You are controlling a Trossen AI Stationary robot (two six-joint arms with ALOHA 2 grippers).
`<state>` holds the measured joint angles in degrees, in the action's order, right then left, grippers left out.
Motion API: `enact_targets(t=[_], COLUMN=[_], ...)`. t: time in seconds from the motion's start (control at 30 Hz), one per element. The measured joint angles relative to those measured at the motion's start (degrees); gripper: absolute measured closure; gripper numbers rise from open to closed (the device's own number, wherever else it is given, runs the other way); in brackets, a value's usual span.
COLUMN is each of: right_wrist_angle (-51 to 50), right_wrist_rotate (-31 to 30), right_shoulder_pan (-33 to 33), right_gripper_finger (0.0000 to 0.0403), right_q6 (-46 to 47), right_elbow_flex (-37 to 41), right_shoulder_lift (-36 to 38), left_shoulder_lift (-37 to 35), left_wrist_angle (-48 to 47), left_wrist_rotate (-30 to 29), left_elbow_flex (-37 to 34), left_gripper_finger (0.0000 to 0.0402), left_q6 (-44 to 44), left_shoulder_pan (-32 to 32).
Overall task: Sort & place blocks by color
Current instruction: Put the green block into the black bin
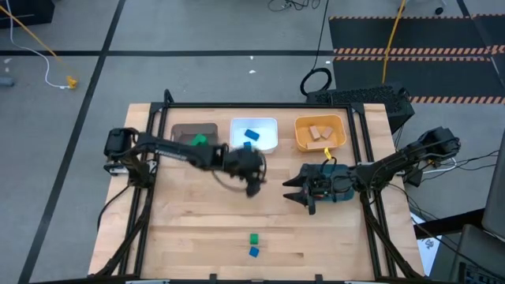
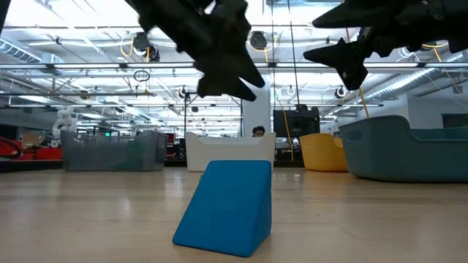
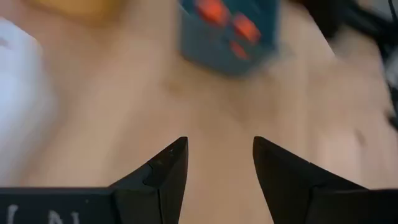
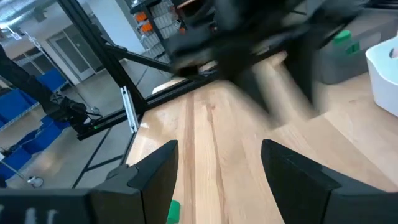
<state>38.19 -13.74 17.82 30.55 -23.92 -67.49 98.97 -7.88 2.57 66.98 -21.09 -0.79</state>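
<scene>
Near edge of worktop: green block & blue block are sitting just beside each other, tiny pieces. Mid-worktop, left gripper is hovering w/ fingers apart, nothing betw. them; right gripper likewise parted, empty. Far side: blocks lying in brown, white, orange bins. No readable writing.

Wooden table bearing a row of bins: brown bin, white bin, orange bin. Teal bin stands nearby. Yellow cable crosses the grey floor.
</scene>
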Motion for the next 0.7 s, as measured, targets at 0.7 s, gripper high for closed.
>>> enact_targets(t=[0.7], right_wrist_angle=[-9.05], right_wrist_rotate=[-1.26], right_shoulder_pan=[1.20], right_gripper_finger=[0.0179], right_q6=[-24.12], right_elbow_flex=[-15.50], right_shoulder_lift=[-12.28], left_shoulder_lift=[-0.54], left_wrist_angle=[-9.13], left_wrist_rotate=[-0.07], left_elbow_flex=[-0.02], left_gripper_finger=[0.0220], left_q6=[-21.71], left_shoulder_pan=[-20.91])
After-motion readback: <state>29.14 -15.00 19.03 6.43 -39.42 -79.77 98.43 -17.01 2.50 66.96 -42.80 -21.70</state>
